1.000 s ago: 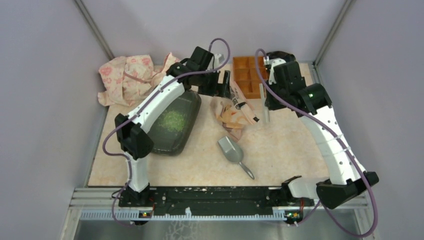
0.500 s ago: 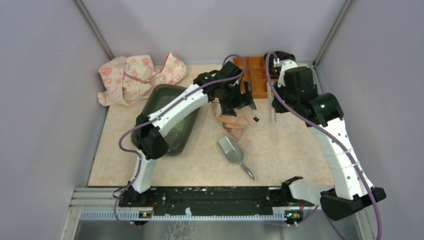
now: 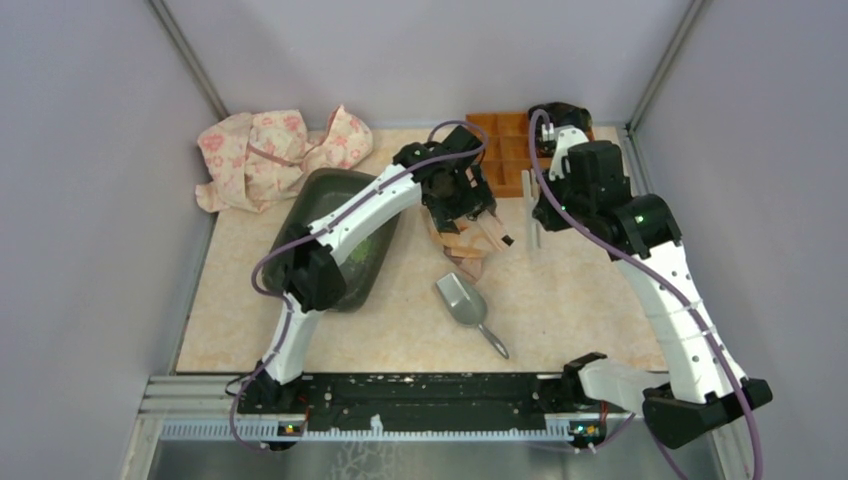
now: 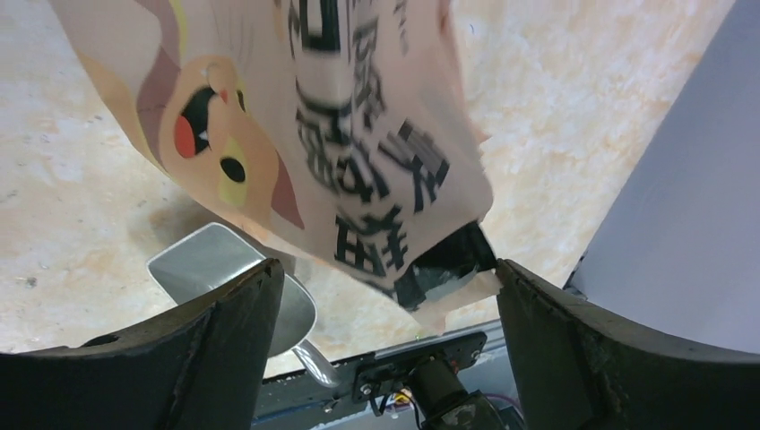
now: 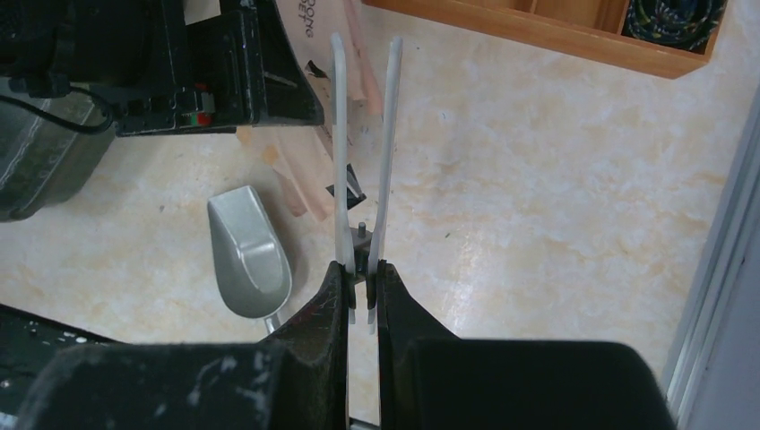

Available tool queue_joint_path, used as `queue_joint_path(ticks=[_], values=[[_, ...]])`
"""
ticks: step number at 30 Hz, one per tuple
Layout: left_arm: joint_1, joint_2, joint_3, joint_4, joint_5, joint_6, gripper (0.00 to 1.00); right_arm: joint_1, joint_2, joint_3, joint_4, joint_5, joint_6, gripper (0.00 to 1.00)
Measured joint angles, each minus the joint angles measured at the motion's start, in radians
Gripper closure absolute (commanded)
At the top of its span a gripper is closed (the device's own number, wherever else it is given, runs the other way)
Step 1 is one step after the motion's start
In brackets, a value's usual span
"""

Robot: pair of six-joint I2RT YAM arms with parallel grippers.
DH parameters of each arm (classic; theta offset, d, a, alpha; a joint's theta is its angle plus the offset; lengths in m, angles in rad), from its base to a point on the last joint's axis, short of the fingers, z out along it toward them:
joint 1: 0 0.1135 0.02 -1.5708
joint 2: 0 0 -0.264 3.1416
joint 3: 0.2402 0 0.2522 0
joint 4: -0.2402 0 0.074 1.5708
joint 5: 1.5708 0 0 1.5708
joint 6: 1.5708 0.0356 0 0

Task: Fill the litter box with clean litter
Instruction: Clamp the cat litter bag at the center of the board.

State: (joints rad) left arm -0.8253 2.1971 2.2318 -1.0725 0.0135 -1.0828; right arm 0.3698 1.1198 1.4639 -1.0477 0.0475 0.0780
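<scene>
Beige marbled tabletop [image 3: 570,300], matt, a few dark specks. Pale lilac-grey walls on three sides, aluminium posts in the back corners, black rail w/ arm bases along bottom of top view.

Litter box [image 3: 325,200] left of centre, angled, partly under left arm. Clean litter [image 3: 360,250] a small green patch inside, lower-right part of box; rest of floor bare and dark.

Crumpled pink floral paper [image 3: 265,150] upper left, touching box's far rim. Orange organiser [image 3: 500,150] top centre-right. Peach bag [image 3: 465,235] at centre. Metal scoop [image 3: 462,300] just below it, flat on table, handle toward lower right.

Writing: bold black CJK-style characters on the bag [image 4: 341,134], blurred, unreadable. Cartoon face beside them, red + yellow marks. Small Latin print at top of right wrist view, cut off, approx "oppe".

Left gripper [image 4: 385,269] spread wide, bag resting on table betw. fingers, no contact seen. Right gripper [image 5: 361,287] closed on base of white two-prong clip [image 5: 363,134], prongs pointing up-frame.
</scene>
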Motion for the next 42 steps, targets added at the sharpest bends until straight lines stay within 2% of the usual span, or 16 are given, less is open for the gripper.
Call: queue_joint_path(ticks=[2, 6, 11, 13, 20, 23, 28, 36, 42], values=[[0.015, 0.001, 0.001, -0.003, -0.008, 0.000, 0.23, 0.000, -0.004, 0.000, 0.009, -0.008, 0.000, 1.00], [0.049, 0.002, 0.001, -0.002, -0.013, 0.005, 0.38, 0.000, -0.012, -0.001, 0.014, -0.021, 0.000, 1.00], [0.069, 0.005, 0.000, 0.000, -0.012, 0.024, 0.74, 0.000, -0.014, -0.016, 0.017, -0.034, 0.000, 1.00], [0.071, 0.009, -0.002, 0.002, -0.004, 0.039, 0.78, 0.000, -0.014, -0.017, 0.014, -0.043, -0.004, 1.00], [0.076, 0.018, -0.002, -0.001, 0.004, 0.076, 0.78, 0.069, 0.005, -0.023, 0.012, -0.023, -0.028, 1.00], [0.082, 0.018, 0.005, -0.018, -0.007, 0.099, 0.72, 0.151, 0.033, -0.035, 0.003, 0.039, -0.050, 1.00], [0.100, 0.017, 0.014, -0.044, -0.031, 0.158, 0.67, 0.261, 0.075, -0.050, -0.005, 0.186, -0.105, 1.00], [0.144, 0.013, 0.001, -0.067, -0.013, 0.274, 0.66, 0.463, 0.087, -0.136, -0.002, 0.399, -0.219, 1.00], [0.170, 0.009, -0.021, -0.066, 0.029, 0.340, 0.66, 0.546, 0.097, -0.148, 0.020, 0.481, -0.318, 1.00]])
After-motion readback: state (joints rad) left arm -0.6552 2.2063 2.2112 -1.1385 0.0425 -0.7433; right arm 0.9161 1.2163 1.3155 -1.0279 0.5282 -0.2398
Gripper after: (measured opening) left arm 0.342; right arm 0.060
